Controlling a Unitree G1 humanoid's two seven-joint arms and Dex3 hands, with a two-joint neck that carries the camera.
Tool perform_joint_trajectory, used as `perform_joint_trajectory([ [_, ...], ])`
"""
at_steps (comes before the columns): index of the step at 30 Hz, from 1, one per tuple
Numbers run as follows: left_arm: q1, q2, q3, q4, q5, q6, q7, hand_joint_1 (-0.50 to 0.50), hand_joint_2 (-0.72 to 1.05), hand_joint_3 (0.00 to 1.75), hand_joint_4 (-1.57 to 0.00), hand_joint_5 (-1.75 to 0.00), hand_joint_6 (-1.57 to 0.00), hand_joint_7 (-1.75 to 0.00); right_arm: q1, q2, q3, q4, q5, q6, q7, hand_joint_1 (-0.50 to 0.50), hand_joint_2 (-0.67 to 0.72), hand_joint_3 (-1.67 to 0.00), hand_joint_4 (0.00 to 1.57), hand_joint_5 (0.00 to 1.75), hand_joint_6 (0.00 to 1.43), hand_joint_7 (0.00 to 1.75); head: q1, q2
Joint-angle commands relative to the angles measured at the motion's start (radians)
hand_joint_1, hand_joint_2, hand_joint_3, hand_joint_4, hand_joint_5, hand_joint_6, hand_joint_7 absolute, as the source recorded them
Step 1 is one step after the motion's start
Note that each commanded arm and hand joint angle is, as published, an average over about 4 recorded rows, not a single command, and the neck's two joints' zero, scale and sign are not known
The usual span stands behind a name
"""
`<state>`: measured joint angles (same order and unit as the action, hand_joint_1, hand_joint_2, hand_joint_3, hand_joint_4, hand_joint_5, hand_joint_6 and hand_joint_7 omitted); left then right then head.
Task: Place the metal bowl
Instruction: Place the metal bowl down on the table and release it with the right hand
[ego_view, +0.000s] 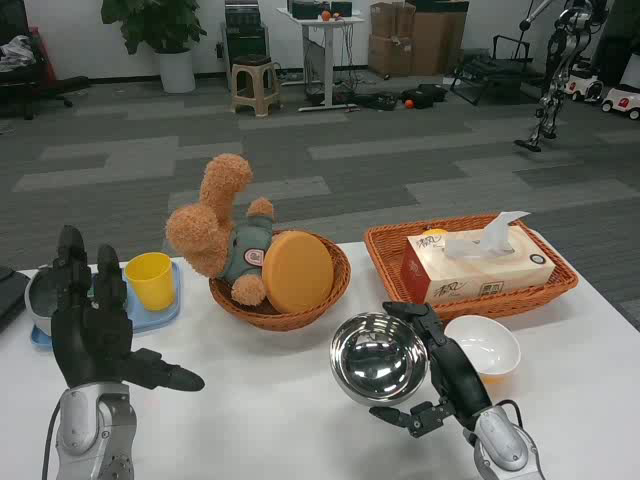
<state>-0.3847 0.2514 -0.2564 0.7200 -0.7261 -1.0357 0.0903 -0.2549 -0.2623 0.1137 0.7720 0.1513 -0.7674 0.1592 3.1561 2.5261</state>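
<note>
Right hand (445, 375) gripping metal bowl (378, 357) by its rim, bowl tipped toward camera, at white table (270, 420) front, just beside small white bowl (484, 345); left hand (95, 330) raised at left, fingers together, thumb out, holding nothing.

Metal bowl (378, 357) polished, mirror-glossy. Bear (222, 228) fuzzy plush. Both baskets (330, 290) (390, 250) woven wicker, rough. Yellow cup (151, 279) smooth plastic. White bowl (487, 343) glossy. Tissue box (478, 266) printed card, soft paper on top. Table (260, 400) matt white.
</note>
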Motion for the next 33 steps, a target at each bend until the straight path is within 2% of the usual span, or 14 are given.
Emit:
perform_joint_trajectory([
  [1, 0.029, -0.002, -0.004, -0.027, 0.011, -0.007, -0.001, -0.5, -0.64, 0.09, 0.0, 0.0, 0.0, 0.0, -0.02, 0.002, 0.08, 0.037, 0.097, -0.033, -0.009, -0.44, -0.54, -1.4, 1.46, 1.65, 1.2, 1.65, 0.001, -0.004],
  [7, 0.029, -0.003, -0.004, -0.027, 0.011, -0.007, -0.001, -0.5, -0.64, 0.09, 0.0, 0.0, 0.0, 0.0, -0.021, 0.003, 0.081, 0.037, 0.097, -0.034, -0.009, -0.46, -0.54, -1.43, 1.46, 1.65, 1.2, 1.64, 0.0, 0.0],
  [9, 0.031, -0.003, -0.004, -0.028, 0.011, -0.007, -0.001, -0.5, -0.64, 0.09, 0.0, 0.0, 0.0, 0.0, -0.021, 0.003, 0.083, 0.036, 0.097, -0.034, -0.009, -0.46, -0.54, -1.43, 1.46, 1.6, 1.2, 1.66, -0.001, 0.001],
  [19, 0.035, -0.003, -0.004, -0.033, 0.011, -0.007, -0.001, -0.5, -0.66, 0.09, 0.0, 0.0, 0.0, 0.0, -0.021, 0.002, 0.089, 0.041, 0.099, -0.035, -0.009, -0.46, -0.54, -1.43, 1.46, 1.65, 1.23, 1.64, -0.003, 0.002],
  [33, 0.037, -0.003, -0.004, -0.034, 0.011, -0.007, -0.001, -0.5, -0.64, 0.09, 0.0, 0.0, 0.0, 0.0, -0.043, 0.005, 0.112, 0.173, 0.059, -0.058, -0.028, -0.46, -0.54, -1.43, 1.48, 1.65, 1.26, 1.66, -0.005, -0.003],
])
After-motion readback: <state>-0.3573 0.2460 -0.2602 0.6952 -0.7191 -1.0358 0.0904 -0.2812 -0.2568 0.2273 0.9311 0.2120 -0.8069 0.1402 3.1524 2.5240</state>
